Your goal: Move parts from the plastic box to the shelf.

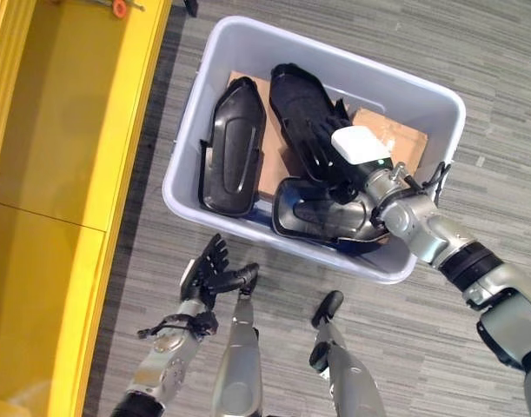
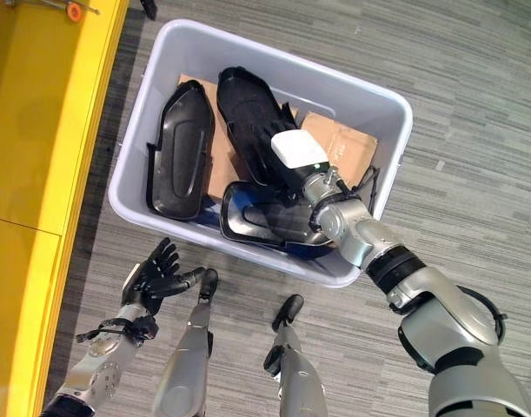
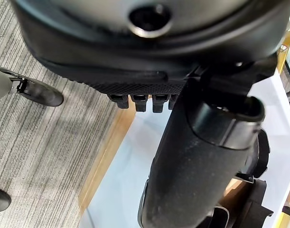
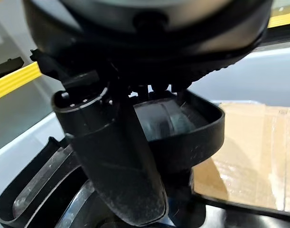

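Yellow shelf (image 1: 48, 174) boards run along the left of the scene, with a small orange piece (image 1: 119, 8) lying at their far end. Just right of the shelf's edge, on the near side, the left hand (image 1: 209, 268) hangs over the grey striped floor (image 1: 474, 61) with its fingers spread and relaxed, holding nothing, its arm coming up from the lower left. It sits just off the near left corner of the plastic box (image 1: 439, 100), apart from the rim.

Further right, the pale grey box stands at a slant on the floor, its near wall facing the robot. Inside, on a sheet of cardboard (image 1: 395, 135), lie three black moulded parts: a long one (image 1: 233, 148) against the left wall, a second long one (image 1: 304, 113) beside it reaching toward the far wall, and a wide, dish-shaped one (image 1: 321, 217) against the near wall.

The right arm reaches in over the box's near right rim, bent at the wrist, and the right hand (image 2: 287, 178) is down among the parts. In the right wrist view its thumb (image 4: 121, 161) and fingers are spread open, holding nothing. Open floor lies to the right of the box and beyond it.
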Tool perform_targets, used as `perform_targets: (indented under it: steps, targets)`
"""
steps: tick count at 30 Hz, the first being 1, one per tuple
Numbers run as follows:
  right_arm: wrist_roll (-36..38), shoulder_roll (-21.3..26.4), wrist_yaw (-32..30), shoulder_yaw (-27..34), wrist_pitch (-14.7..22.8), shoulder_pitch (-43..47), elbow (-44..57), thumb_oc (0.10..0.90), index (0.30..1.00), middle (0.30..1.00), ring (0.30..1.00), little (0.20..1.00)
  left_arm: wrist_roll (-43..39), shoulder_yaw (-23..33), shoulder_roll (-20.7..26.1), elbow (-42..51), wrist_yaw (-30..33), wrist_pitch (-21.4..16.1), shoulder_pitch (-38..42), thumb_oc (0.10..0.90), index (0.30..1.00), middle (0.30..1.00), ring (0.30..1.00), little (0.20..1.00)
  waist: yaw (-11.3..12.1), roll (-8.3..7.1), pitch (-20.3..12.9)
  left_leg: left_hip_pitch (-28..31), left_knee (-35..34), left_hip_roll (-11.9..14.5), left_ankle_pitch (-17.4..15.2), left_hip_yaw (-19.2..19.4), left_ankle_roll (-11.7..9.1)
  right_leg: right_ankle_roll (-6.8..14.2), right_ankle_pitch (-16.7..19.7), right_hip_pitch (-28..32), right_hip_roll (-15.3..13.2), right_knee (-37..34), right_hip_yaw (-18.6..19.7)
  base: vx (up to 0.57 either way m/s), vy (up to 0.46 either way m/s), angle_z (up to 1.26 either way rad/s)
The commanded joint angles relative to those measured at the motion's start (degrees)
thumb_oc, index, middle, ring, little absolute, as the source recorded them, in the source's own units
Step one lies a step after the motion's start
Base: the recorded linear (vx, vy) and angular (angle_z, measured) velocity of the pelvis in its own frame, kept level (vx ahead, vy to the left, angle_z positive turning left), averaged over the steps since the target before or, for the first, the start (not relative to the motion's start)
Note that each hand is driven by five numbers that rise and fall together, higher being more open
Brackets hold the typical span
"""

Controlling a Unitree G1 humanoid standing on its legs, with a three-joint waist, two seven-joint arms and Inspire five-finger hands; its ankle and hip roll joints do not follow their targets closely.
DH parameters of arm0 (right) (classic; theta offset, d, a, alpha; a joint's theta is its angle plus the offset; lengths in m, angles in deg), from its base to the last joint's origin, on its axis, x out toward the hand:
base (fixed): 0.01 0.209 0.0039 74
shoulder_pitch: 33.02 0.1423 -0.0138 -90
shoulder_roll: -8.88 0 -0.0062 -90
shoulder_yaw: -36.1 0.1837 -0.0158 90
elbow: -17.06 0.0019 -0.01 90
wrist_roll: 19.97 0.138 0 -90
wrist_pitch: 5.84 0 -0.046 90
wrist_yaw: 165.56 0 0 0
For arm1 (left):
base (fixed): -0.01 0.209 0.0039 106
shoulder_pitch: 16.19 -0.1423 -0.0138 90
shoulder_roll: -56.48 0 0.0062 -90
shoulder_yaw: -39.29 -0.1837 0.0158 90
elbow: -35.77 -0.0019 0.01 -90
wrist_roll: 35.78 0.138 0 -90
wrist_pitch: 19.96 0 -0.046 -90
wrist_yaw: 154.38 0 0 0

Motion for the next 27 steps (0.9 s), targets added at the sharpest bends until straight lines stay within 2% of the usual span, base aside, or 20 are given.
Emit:
perform_targets:
  steps: [1,12,14,15,20,27]
  targets:
    - [1.28,1.47,-2.62,-1.00,1.39,7.25,2.15,0.900,1.000,1.000,1.000,1.000,-0.54,-0.19,1.74,6.78,0.18,-4.75,-0.09,0.900,1.000,1.000,1.000,1.000,0.76,-1.21,-0.23,3.21,-0.44,4.02,-0.03,2.47,-1.23,5.10,-2.11,-1.17,-5.88,5.44,2.02,0.00,0.000,0.00]
    - [0.19,-0.47,-4.19,-1.92,0.05,8.91,-6.13,0.900,1.000,1.000,1.000,1.000,-0.57,-0.82,1.84,6.97,0.93,-5.37,0.75,0.900,1.000,1.000,1.000,1.000,1.22,0.01,1.50,1.16,-0.44,3.51,0.27,1.90,-0.99,5.04,-2.52,-3.50,-6.45,6.77,1.83,0.00,0.000,0.00]
    - [-0.12,-0.88,-4.57,-2.29,-0.26,9.45,-8.57,0.633,0.627,0.627,0.627,0.627,-0.62,-0.98,1.72,7.09,1.05,-5.49,0.92,0.900,1.000,1.000,1.000,1.000,1.39,0.33,1.72,0.69,-0.44,3.33,0.34,1.78,-0.95,5.03,-2.58,-4.01,-6.62,7.06,1.86,0.00,0.000,0.00]
    - [-0.55,-1.68,-5.15,-2.81,-0.68,10.36,-11.96,0.400,0.300,0.300,0.300,0.300,-0.64,-1.40,1.64,6.73,1.07,-5.65,1.24,0.900,1.000,1.000,1.000,1.000,1.60,0.76,2.06,0.19,-0.44,3.18,0.49,1.51,-0.89,5.02,-2.68,-4.58,-6.84,7.45,1.74,0.00,0.000,0.00]
    - [-2.40,-2.89,-5.62,-4.69,-1.47,11.68,-18.90,0.400,0.300,0.300,0.300,0.300,-0.41,-2.51,1.33,6.65,1.21,-5.74,2.46,0.900,1.000,1.000,1.000,1.000,1.85,1.82,2.67,-0.70,-0.44,2.64,0.71,0.98,-0.63,5.05,-2.85,-5.59,-7.40,8.40,1.51,0.00,0.008,0.03]
    - [-4.52,-1.79,-6.36,-4.61,-1.85,10.72,-17.11,0.400,0.300,0.300,0.300,0.300,0.26,-2.54,0.95,6.10,1.56,-5.78,3.15,0.900,1.000,1.000,1.000,1.000,1.39,2.09,2.91,-0.68,-0.44,2.09,0.50,0.84,-0.21,5.17,-2.85,-5.84,-7.88,9.01,1.48,0.00,0.005,0.02]
